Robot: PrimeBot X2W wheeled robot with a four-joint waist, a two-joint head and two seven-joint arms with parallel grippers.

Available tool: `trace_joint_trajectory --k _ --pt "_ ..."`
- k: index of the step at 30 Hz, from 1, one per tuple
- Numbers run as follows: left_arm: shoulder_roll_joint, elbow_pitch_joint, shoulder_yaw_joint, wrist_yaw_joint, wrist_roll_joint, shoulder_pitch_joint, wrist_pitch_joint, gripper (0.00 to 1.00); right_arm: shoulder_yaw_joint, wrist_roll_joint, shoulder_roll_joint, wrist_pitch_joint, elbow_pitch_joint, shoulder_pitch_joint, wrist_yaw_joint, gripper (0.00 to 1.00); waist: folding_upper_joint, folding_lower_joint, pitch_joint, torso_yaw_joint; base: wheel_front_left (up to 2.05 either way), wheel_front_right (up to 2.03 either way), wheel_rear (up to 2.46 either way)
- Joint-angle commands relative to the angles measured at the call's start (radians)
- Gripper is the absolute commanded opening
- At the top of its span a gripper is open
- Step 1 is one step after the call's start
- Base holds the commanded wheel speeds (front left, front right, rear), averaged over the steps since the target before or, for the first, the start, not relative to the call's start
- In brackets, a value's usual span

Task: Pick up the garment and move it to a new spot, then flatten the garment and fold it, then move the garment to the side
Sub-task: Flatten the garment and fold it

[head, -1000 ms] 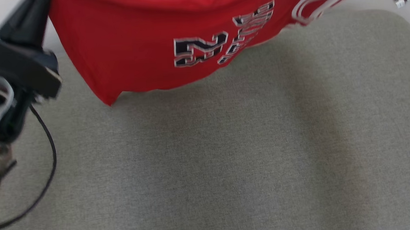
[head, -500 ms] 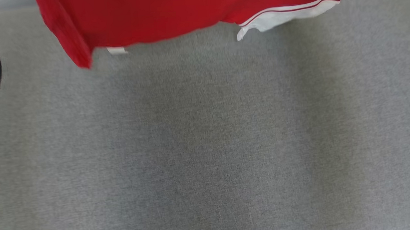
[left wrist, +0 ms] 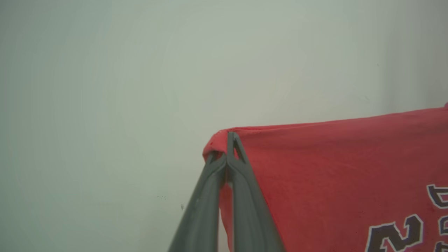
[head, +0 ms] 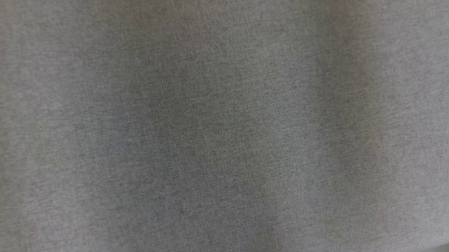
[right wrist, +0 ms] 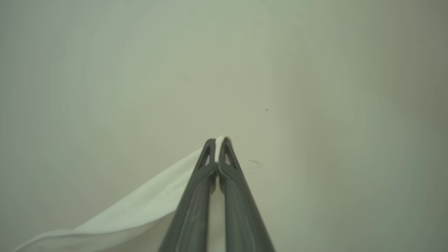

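Garment [left wrist: 332, 168] held up, both arms.
Left pincer [left wrist: 227, 141] clamps red corner, right pincer [right wrist: 217, 143] clamps white edge; head camera shifted since earlier, over grey tabletop [head: 224, 126].

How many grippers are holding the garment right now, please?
2. The left gripper pinches a red corner of the garment in the left wrist view; the right gripper pinches a white edge, apparently its trim, in the right wrist view.

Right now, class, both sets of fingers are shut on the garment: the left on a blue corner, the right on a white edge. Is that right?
No: the left wrist view shows the left fingers shut on a red corner of the garment, not blue. The right fingers do pinch its white edge.
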Motion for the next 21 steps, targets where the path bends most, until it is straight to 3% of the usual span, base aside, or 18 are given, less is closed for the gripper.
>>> trace_joint_trajectory --k 1,4,10,21 --pt "-0.006 0.02 0.012 0.006 0.028 -0.04 -0.035 0.0 -0.003 -0.052 -0.005 -0.038 0.007 -0.03 0.0 0.0 -0.0002 -0.0001 0.035 -0.015 0.0 0.0 0.0" --pt "-0.018 0.033 0.02 0.004 0.031 -0.06 -0.055 0.0 -0.02 -0.076 -0.02 -0.056 0.016 -0.034 0.0 0.0 -0.0002 -0.0001 0.05 -0.012 0.0 0.0 0.0" --pt "-0.034 0.065 -0.023 -0.033 0.047 0.005 -0.078 0.0 0.065 -0.067 -0.063 -0.068 0.047 0.047 0.0 0.0 -0.0002 -0.0001 0.11 0.011 0.0 0.0 0.0" --pt "-0.031 -0.001 -0.125 -0.05 -0.054 0.16 -0.086 0.0 0.137 0.077 -0.212 -0.068 -0.099 0.294 0.0 0.0 -0.0002 -0.0001 0.056 0.049 0.0 0.0 0.0"
